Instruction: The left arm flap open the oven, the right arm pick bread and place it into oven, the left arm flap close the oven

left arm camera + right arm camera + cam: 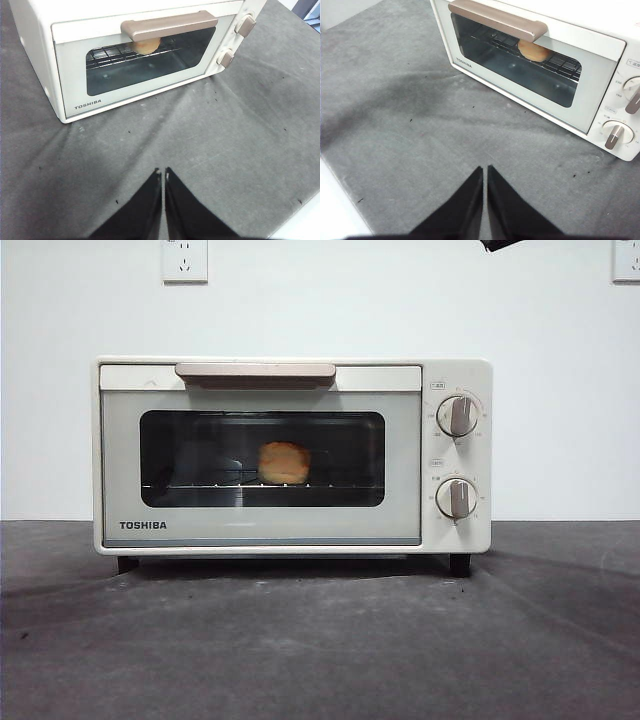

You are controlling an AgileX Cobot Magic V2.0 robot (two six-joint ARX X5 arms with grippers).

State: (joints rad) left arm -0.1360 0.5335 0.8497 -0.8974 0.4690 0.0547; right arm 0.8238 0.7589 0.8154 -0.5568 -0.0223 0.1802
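Left tool (161, 172): jaws pressed together, tips almost touching, holding nothing; it hangs over the grey bench (210, 150), well apart from the oven's front.
Right tool (485, 169): jaws also drawn narrow with only a thin slit between them, empty; it hangs over the bench off the oven's handle side, well clear of the door.
Oven (290, 458): cream-white box standing upright on the bench on short dark feet, door shut flush against the body.
Handle (256, 371): beige-pink bar across the top edge of the door.
Knobs (457, 415): two round ones, one above the other, on the panel beside the door.
Bread (284, 462): golden-orange lump inside the oven, lying on the wire rack (200, 484), seen through the dark glass near the middle of the window.
Wall: white behind the oven, with a socket (184, 259) above it.
Top corner of front view: a black tip (498, 244) of one arm shows; which arm cannot be told.
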